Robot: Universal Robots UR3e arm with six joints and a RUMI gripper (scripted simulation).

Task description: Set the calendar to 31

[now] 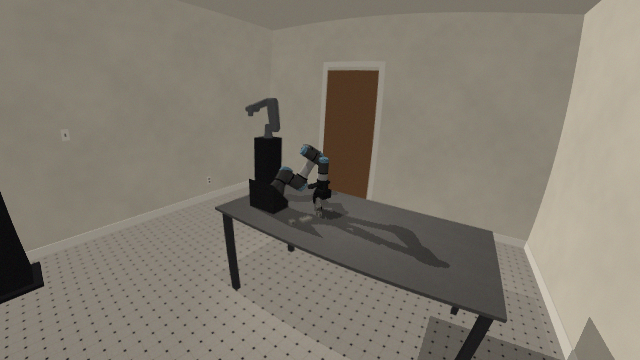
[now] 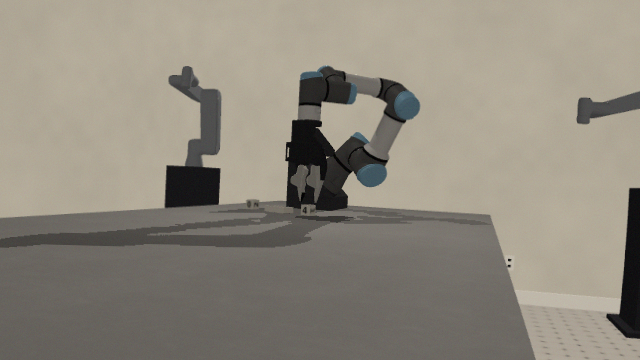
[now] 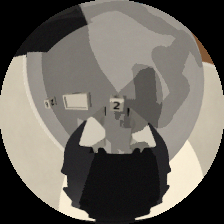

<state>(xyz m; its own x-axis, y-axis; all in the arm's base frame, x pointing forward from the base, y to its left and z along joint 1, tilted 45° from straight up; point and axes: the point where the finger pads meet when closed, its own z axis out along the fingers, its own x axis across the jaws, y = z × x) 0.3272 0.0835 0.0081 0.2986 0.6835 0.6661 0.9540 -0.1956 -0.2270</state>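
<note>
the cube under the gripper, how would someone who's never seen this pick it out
On the grey table, look below the arm's gripper. The cube sits between its fingertips, 2 on top and 4 on one side. The other cube lies beyond the tray, away from the gripper.

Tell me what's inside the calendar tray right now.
The tray looks bare inside: neither cube sits in it. One cube, showing a 2 on top, is at the gripper; the other cube lies beyond the tray. The tray's markings are too small to read.
</note>
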